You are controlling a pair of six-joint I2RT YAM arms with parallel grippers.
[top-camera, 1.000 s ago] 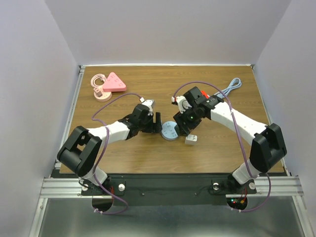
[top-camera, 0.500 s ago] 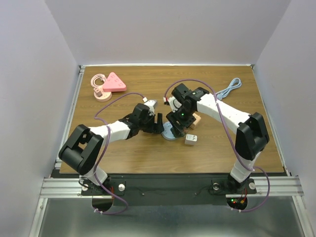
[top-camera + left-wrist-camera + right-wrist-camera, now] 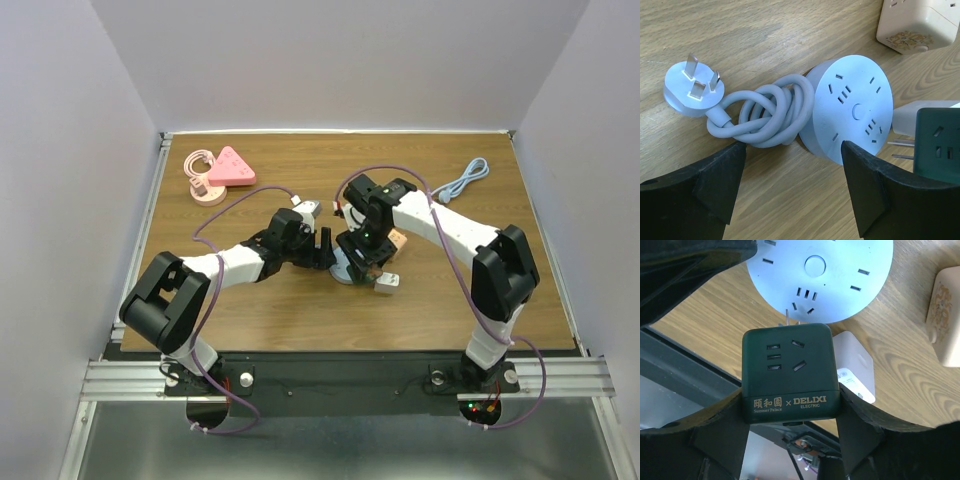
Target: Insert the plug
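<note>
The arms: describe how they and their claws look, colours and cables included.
The left arm and right arm have white links between bulky black joints. A thin purple cable loops loosely along each. The left claw and right claw are matte black with broad, wedge-shaped fingers. A small green light glows on the right wrist.

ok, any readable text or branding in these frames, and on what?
"頤和園 Summer Palace × DELIXI ELECTRIC": front face of the dark green cube adapter.
Grey print on the white adapter: too small to read.
No text on the round blue power strip, only socket slots.
</note>
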